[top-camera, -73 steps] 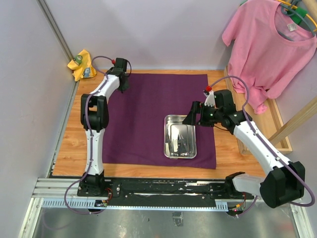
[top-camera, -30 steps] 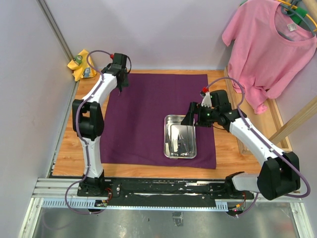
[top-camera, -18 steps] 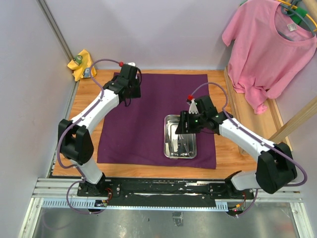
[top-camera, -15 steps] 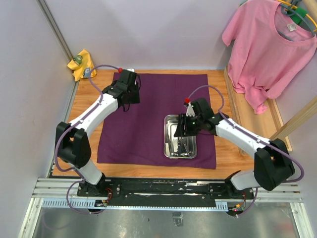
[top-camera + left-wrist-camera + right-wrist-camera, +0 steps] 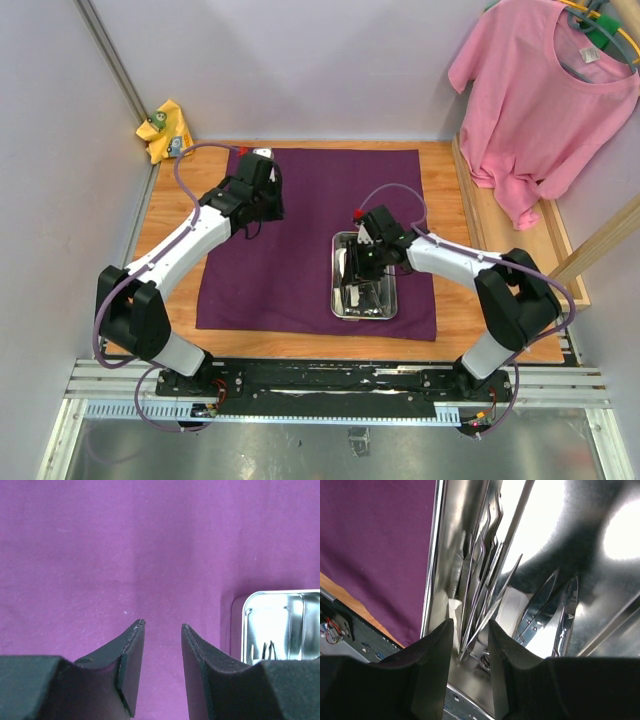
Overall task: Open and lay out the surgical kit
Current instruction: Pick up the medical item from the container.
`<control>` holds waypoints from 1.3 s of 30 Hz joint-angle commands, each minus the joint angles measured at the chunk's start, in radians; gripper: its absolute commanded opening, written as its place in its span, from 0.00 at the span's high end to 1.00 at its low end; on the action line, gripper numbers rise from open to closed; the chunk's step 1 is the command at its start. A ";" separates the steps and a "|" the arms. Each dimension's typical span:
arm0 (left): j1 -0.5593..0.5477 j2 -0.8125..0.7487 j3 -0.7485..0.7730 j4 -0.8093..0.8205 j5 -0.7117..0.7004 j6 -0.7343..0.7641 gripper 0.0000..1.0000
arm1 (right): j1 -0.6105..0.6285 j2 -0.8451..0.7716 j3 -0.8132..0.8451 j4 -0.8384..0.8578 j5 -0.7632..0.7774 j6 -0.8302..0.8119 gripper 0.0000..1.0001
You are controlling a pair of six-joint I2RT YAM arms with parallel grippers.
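Left arm extended; left end effector [image 5: 162,626] well left of tray [image 5: 388,305], fingers apart, empty. Right arm folded inward; right end effector [image 5: 470,622] down in tray, fingers narrowly apart, grip unclear.

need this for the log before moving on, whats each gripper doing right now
Left gripper: open, empty, over the purple cloth.
Right gripper: in the steel tray, jaws either side of the forceps; grip cannot be told.
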 commanded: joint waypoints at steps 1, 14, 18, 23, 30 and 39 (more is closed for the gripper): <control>-0.007 -0.016 -0.011 0.028 0.013 0.002 0.60 | 0.018 0.045 0.054 0.023 0.043 0.018 0.65; -0.008 -0.019 -0.036 0.056 0.041 0.003 0.60 | 0.040 0.141 0.093 0.015 0.079 0.022 0.73; -0.007 -0.016 -0.037 0.060 0.046 0.003 0.60 | 0.042 0.152 0.098 0.009 0.085 0.018 0.77; -0.009 -0.014 -0.038 0.063 0.049 0.002 0.61 | 0.043 0.150 0.107 0.001 0.089 0.012 0.92; -0.011 -0.020 -0.044 0.062 0.052 0.003 0.61 | 0.042 0.120 0.126 -0.026 0.098 0.001 0.99; -0.013 -0.028 -0.053 0.061 0.051 0.001 0.61 | 0.049 0.088 0.152 -0.051 0.108 -0.007 0.78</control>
